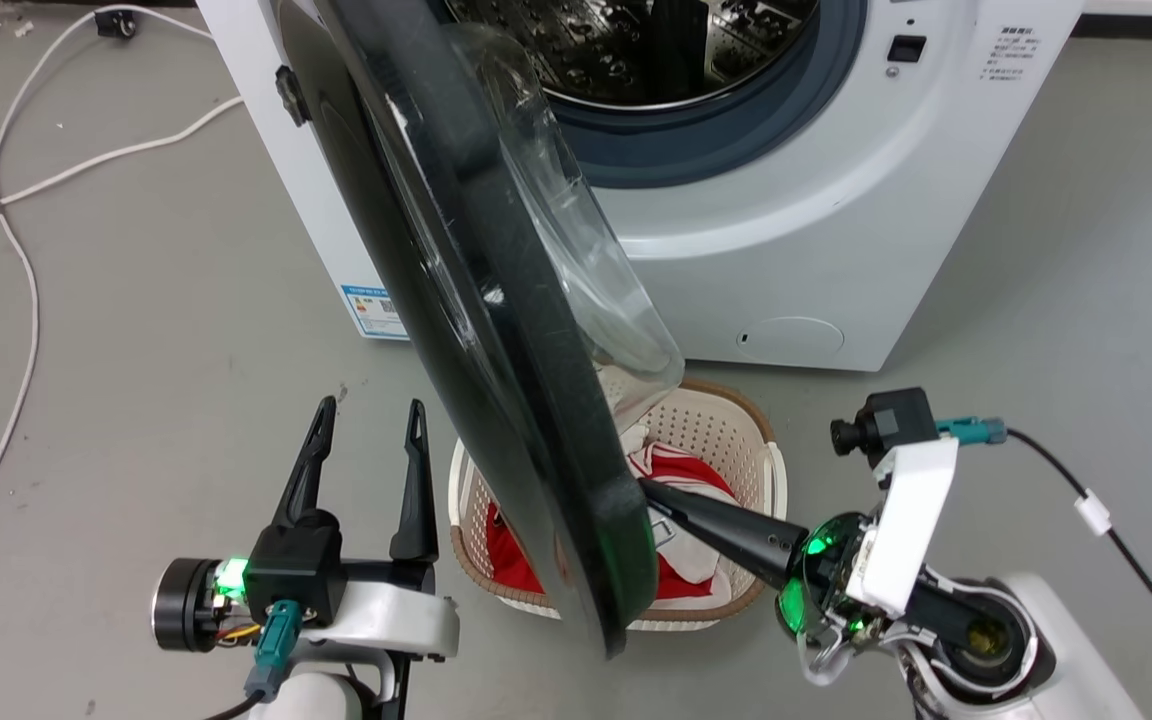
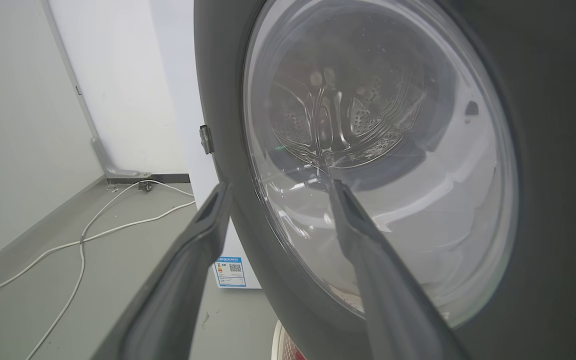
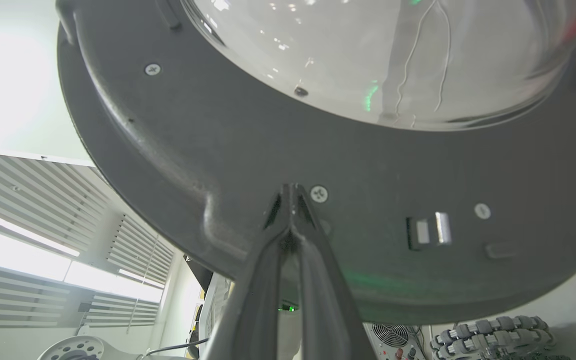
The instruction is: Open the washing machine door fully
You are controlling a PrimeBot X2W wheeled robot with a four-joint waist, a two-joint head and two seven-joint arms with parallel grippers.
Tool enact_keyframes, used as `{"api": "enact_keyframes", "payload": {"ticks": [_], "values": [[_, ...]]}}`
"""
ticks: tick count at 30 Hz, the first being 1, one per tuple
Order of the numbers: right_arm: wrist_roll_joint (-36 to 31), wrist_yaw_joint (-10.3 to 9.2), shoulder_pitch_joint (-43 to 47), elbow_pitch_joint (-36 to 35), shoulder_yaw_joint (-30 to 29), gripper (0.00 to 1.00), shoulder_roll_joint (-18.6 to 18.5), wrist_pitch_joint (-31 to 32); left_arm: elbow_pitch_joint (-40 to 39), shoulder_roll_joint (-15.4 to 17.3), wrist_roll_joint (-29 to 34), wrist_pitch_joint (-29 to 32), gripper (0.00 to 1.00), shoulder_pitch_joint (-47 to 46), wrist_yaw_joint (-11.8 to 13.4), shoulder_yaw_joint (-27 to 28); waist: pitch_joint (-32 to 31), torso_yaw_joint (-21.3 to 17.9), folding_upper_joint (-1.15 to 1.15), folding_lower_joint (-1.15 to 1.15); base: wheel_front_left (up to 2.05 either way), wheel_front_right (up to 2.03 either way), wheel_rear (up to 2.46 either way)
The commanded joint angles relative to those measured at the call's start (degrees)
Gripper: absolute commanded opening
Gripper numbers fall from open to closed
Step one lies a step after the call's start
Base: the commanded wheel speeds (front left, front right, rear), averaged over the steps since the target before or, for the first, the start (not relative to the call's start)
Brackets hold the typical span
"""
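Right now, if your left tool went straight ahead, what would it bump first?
Probably the big round glossy black washing machine door: the open left tool points at its rim, though depth is hard to judge.

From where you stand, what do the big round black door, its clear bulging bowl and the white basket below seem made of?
Big round black door: likely moulded plastic, glossy outside, matte inside with screws. Clear bulging bowl: probably glass, transparent with sharp reflections. White perforated basket: apparently plastic, holes in regular rows.

Lab-like test room: bare grey floor (image 1: 136, 400), loose white cables (image 1: 34, 310), freestanding washing machine (image 1: 836, 200).
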Motion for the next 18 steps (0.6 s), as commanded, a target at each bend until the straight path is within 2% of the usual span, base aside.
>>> {"api": "enact_keyframes", "payload": {"ticks": [1, 6, 10, 11, 12, 13, 18], "values": [[0.08, 0.14, 1.54, 0.29, 0.35, 0.0, 0.57, -0.13, 0.2, 0.03, 0.15, -0.16, 1.0, 0.73, 0.23, 0.22, -0.46, 0.03, 0.0, 0.01, 0.0, 0.0, 0.0], [0.34, 0.08, 3.46, 0.47, -0.98, 0.0, 1.35, -2.0, 0.64, 0.03, 0.49, -0.16, 1.0, 2.11, 0.06, 0.74, -2.22, -0.38, 0.0, 0.01, 0.0, 0.0, 0.0], [-1.39, 0.08, 5.29, -0.38, -4.09, 0.0, 2.03, -7.37, 1.0, 0.03, 0.58, -0.16, 1.0, 3.29, 0.02, 0.84, -3.85, -0.75, 0.0, 0.01, 0.0, 0.0, 0.0], [-2.34, 0.08, 5.57, -0.69, -4.85, 0.22, 2.12, -8.99, 1.05, 0.03, 0.55, -0.16, 1.0, 3.6, 0.04, 0.89, -4.18, -0.93, 0.0, 0.01, 0.0, 0.0, 0.0], [-3.63, 0.08, 5.91, -0.87, -5.35, 0.59, 2.17, -10.78, 1.08, 0.04, 0.58, -0.16, 1.0, 3.95, 0.11, 1.06, -4.56, -1.23, 0.0, 0.01, 0.0, 0.0, 0.0], [-7.0, 0.08, 6.65, -2.2, -7.71, 1.0, 2.53, -17.15, 1.22, 0.02, 0.62, -0.16, 1.0, 4.77, 0.04, 1.14, -5.52, -1.7, 0.0, 0.01, 0.0, 0.0, 0.0], [-18.17, 0.08, 7.87, -5.91, -10.1, 1.0, 0.54, -31.8, 1.39, 0.04, 0.47, -0.16, 1.0, 5.57, 0.04, 1.32, -6.69, -2.03, 0.0, 0.01, 0.0, 0.0, 0.0]]}}
